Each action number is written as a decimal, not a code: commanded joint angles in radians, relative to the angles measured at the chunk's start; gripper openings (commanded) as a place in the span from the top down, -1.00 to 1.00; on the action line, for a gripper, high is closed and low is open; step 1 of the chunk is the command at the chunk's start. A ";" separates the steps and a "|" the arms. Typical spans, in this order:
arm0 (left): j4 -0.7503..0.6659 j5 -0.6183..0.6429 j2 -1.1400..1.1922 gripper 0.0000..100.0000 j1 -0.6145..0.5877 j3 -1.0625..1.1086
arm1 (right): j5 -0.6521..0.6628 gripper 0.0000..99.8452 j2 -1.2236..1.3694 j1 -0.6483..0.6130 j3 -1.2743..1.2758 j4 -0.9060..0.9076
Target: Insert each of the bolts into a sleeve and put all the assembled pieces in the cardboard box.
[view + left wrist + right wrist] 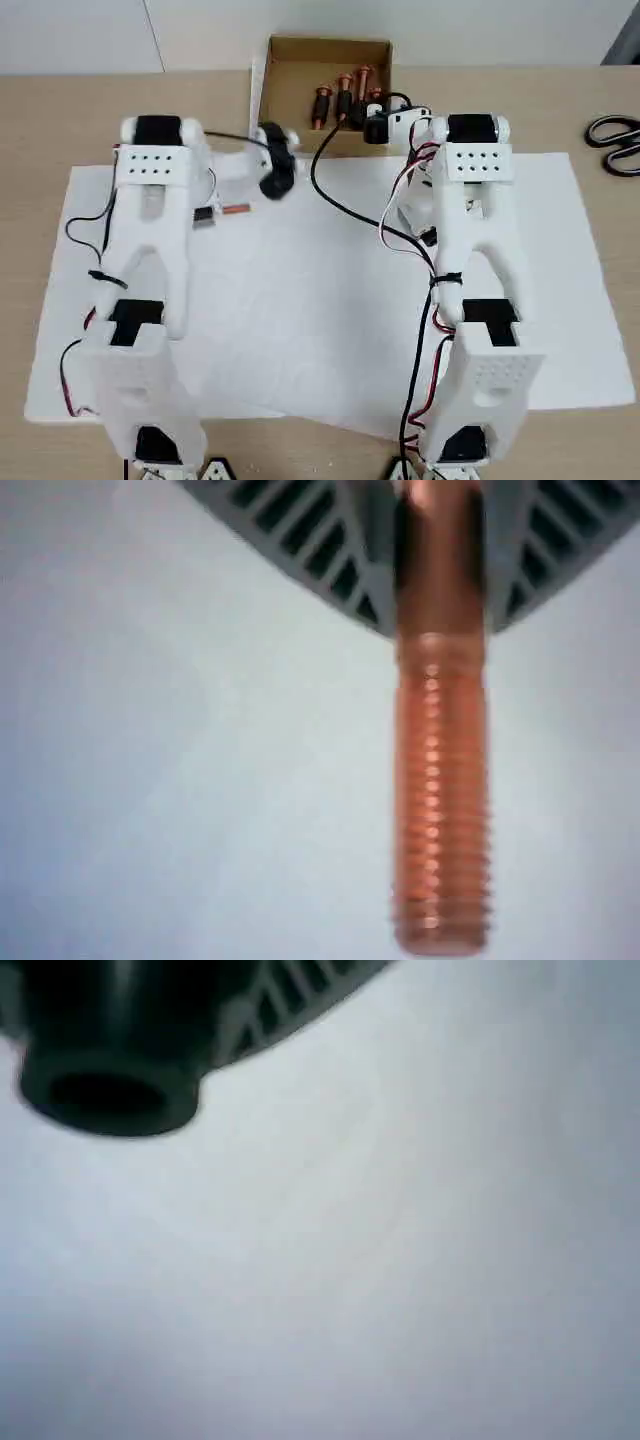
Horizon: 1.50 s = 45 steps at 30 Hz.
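Observation:
My left gripper [207,214] is shut on a copper bolt [237,209], held low over the white paper at the left. In the left wrist view the bolt's threaded shank [440,790] sticks out from between the grey ribbed fingers [300,530] of the left gripper [440,590]. My right gripper [130,1020] is shut on a black sleeve [105,1095], whose open end faces the camera above the paper. The cardboard box [330,42] stands at the back middle. It holds several assembled pieces [344,98], copper bolts in black sleeves.
A white paper sheet [300,300] covers the table under both arms. Black scissors [615,140] lie at the far right. Loose black and red cables [340,205] run between the arms near the box.

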 commanded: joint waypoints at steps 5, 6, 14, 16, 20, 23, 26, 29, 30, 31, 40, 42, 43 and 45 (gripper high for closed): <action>-0.012 -0.147 0.083 0.98 0.055 -0.013 | -0.006 0.99 -0.012 0.010 -0.055 0.016; -0.021 -0.147 0.098 0.97 0.057 -0.024 | -0.008 0.99 -0.012 0.010 -0.055 0.016; -0.025 -0.095 0.198 0.81 0.049 -0.143 | -0.011 0.99 -0.012 0.004 -0.055 0.016; -0.020 -0.095 0.201 0.81 0.049 -0.166 | -0.011 0.99 -0.012 0.004 -0.055 0.016; -0.025 0.000 0.196 0.81 0.049 -0.220 | -0.011 0.99 -0.012 0.005 -0.055 0.016; -0.025 0.196 0.198 0.81 0.048 -0.306 | -0.011 0.99 -0.012 0.008 -0.055 0.016; -0.018 0.548 0.196 0.81 0.052 -0.401 | -0.011 0.99 -0.012 0.008 -0.055 0.016; 0.028 0.910 0.199 0.81 0.048 -0.498 | -0.011 0.99 -0.012 0.008 -0.055 0.016; 0.044 1.019 0.201 0.81 0.048 -0.519 | -0.011 0.99 -0.012 0.008 -0.055 0.015; 0.044 1.117 0.196 0.81 0.048 -0.532 | -0.011 0.99 -0.012 0.008 -0.055 0.015; 0.046 1.804 0.157 0.81 0.023 -0.530 | -0.009 0.99 -0.012 0.008 -0.055 0.015; 0.046 1.979 0.150 0.81 0.015 -0.484 | -0.009 0.99 -0.012 0.008 -0.055 0.015; 0.046 2.058 0.150 0.81 0.012 -0.455 | -0.009 0.99 -0.012 0.008 -0.055 0.015; 0.046 2.214 0.149 0.81 0.017 -0.400 | -0.009 0.99 -0.012 0.008 -0.055 0.016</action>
